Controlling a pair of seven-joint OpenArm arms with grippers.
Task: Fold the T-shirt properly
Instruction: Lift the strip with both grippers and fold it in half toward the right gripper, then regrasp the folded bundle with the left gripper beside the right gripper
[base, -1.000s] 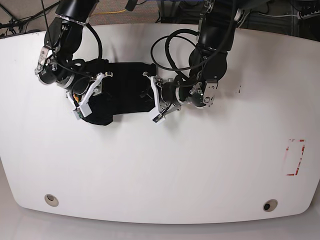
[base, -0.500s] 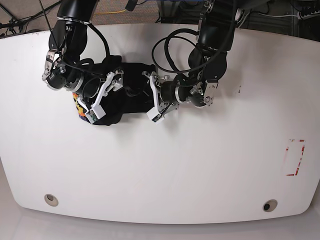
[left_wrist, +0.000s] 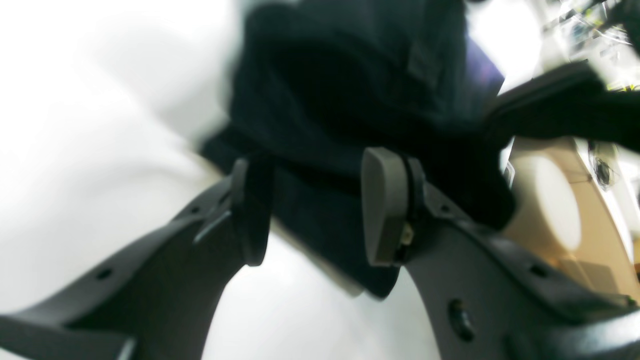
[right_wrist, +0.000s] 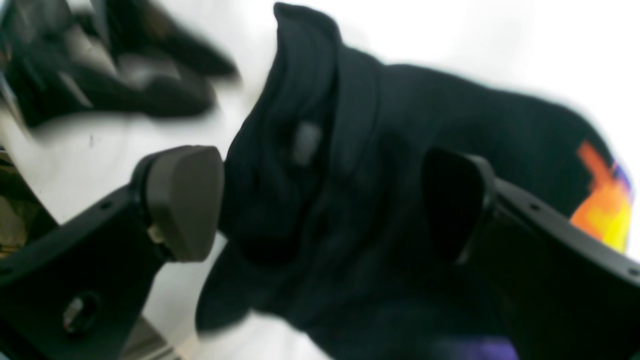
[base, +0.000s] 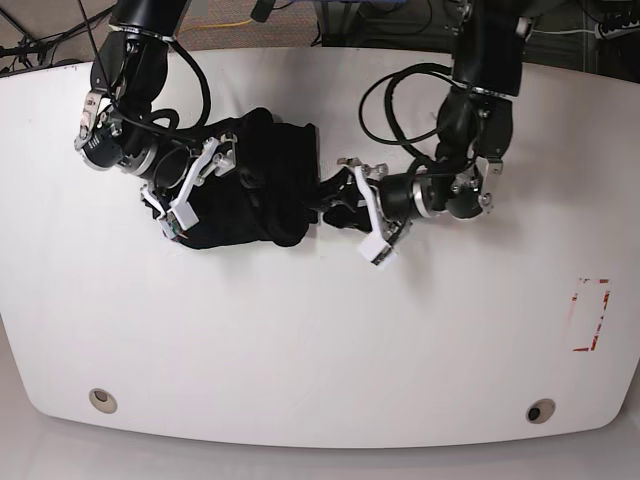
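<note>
The black T-shirt (base: 255, 185) lies bunched in a thick bundle at the table's back left. My right gripper (base: 193, 188) is over its left part. In the right wrist view its jaws (right_wrist: 320, 205) stand wide open with folded black cloth (right_wrist: 380, 150) between them, and an orange-yellow patch of print (right_wrist: 602, 200) shows at the right edge. My left gripper (base: 347, 205) is just off the bundle's right edge. In the left wrist view its jaws (left_wrist: 317, 215) are open, with a hem of the shirt (left_wrist: 350, 100) lying between the fingertips.
The white table (base: 320, 330) stretches wide toward the front. A red marked rectangle (base: 590, 315) is at the right. Two round holes (base: 100, 400) (base: 540, 411) sit near the front edge. Black cables (base: 400, 90) loop beside the left arm.
The left arm swung to the right and its gripper moved right and up, away from the shirt's edge. The bundle spread to the right and rose into a taller fold. The right gripper stayed over the left part.
</note>
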